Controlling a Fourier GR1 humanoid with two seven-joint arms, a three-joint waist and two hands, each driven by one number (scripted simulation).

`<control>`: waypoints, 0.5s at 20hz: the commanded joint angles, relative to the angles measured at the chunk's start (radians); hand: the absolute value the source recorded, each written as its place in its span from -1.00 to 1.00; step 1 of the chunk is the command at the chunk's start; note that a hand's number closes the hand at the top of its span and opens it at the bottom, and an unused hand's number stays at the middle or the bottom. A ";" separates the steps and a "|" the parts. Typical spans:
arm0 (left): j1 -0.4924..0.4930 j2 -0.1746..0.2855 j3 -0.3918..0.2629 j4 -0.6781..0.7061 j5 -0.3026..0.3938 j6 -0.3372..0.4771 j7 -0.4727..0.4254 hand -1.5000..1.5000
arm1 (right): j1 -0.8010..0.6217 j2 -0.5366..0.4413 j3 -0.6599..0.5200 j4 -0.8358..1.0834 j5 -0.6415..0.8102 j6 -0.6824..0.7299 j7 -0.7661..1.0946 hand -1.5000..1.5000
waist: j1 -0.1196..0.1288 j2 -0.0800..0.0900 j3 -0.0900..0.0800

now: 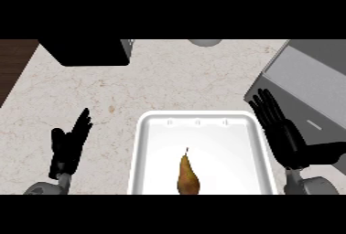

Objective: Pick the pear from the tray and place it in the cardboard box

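Head view, nearest first: the pear [188, 176] lies in the near half of the white tray [137, 155], its fat end partly cut off by the view's lower edge. It is brown to golden, narrow, tapering to a thin dark stem. Its long axis runs straight away from the robot, stem toward the far rim, so it lies roughly parallel to the tray's side walls and a little left of the tray's middle.

The right hand [283, 137] is just outside the right wall, palm showing, fingers straight and spread, holding nothing. The pear lies to its left and slightly nearer the robot. The left hand [67, 146] is seen edge-on over the marble counter [169, 77], fingers straight, also holding nothing, well apart from the left wall. The right hand looks the nearer of the two, so I judge it the likelier one to reach; it would have to cross the wall and close across the pear's width.

Farther off, a large grey box-like shape [307, 77] sits at the far right; whether it is the cardboard box I cannot tell. A black block [88, 51] sits at the far left.
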 commanded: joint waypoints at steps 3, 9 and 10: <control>-0.094 0.002 -0.072 -0.089 -0.082 -0.034 -0.042 0.00 | 0.052 0.030 0.149 0.012 0.211 -0.264 0.215 -1.00 | -0.007 0.001 -0.012; -0.159 0.025 -0.108 -0.142 -0.094 -0.115 -0.073 0.00 | 0.065 -0.201 0.271 0.139 0.545 -0.337 0.302 -1.00 | -0.008 -0.001 -0.044; -0.155 0.027 -0.114 -0.138 -0.092 -0.124 -0.066 0.00 | 0.066 -0.228 0.298 0.143 0.615 -0.371 0.330 -1.00 | -0.008 -0.004 -0.038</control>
